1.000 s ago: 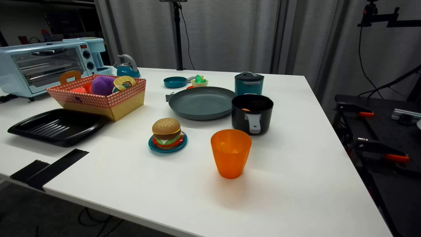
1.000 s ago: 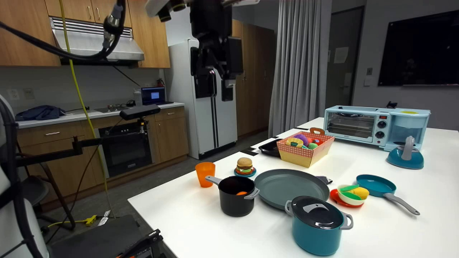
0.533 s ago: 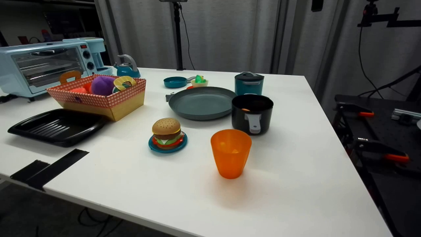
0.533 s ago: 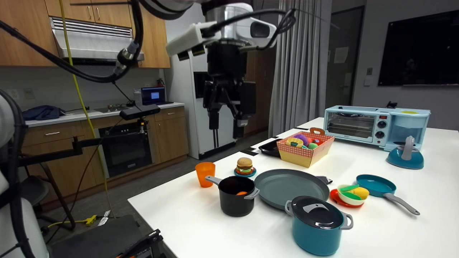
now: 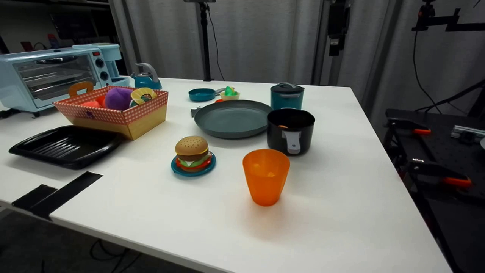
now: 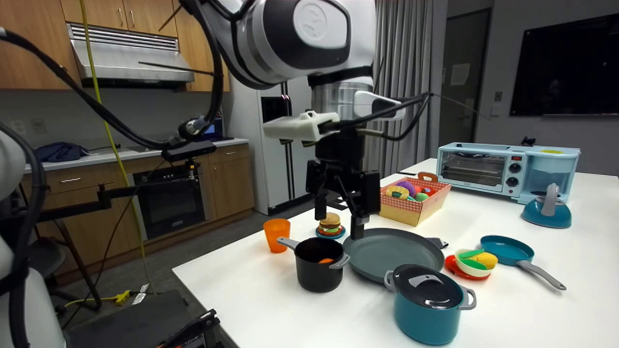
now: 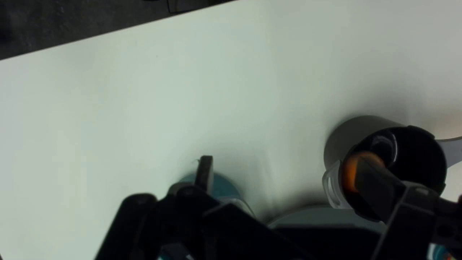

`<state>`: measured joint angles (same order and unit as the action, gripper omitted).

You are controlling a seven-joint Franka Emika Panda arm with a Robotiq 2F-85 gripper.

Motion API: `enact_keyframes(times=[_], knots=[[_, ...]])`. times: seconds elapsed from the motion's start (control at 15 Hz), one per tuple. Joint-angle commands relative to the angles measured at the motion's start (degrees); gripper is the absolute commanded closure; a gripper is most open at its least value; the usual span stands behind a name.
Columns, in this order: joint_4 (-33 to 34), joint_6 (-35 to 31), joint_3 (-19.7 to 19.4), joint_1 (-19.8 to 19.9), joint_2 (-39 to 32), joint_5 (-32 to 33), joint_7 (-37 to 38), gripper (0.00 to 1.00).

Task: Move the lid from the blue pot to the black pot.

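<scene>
The dark lid point(image 6: 426, 288) sits on the teal-blue pot point(image 6: 425, 320); the lid point(image 5: 287, 88) and blue pot point(image 5: 286, 101) also show in an exterior view. The black pot point(image 6: 316, 273), also seen in an exterior view point(image 5: 277, 137), has no cover and holds an orange piece. My gripper point(image 6: 339, 223) is open and empty, pointing down in the air near the black pot and grey plate. In the wrist view, my open fingers point(image 7: 285, 168) span between the blue pot point(image 7: 224, 187), mostly hidden with its lid behind a finger, and the black pot point(image 7: 415, 153).
A large grey plate point(image 6: 391, 251) lies beside both pots. An orange cup point(image 6: 277, 235) and a toy burger point(image 6: 330, 223) stand near the black pot. A bowl of toy food point(image 6: 471, 267) and a teal pan point(image 6: 508, 249) lie past the blue pot. The basket point(image 5: 121, 113) is farther off.
My arm has come down from high above the table and moved toward the pots. The gripper stays open. The lid, pots and other things have not moved.
</scene>
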<state>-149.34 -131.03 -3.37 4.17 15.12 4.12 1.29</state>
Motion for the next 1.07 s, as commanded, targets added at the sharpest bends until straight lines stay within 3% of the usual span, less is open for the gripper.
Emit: enact_keyframes(times=[0.0,0.47,1.0], knots=[[1.88,-6.37,-0.98,1.52,-6.46,2.61,-0.97,0.00],[6.58,-13.82,-1.28,2.00,-13.61,5.89,1.25,0.00],[9.47,-13.93,-1.54,1.48,-15.72,3.51,0.95,0.00]])
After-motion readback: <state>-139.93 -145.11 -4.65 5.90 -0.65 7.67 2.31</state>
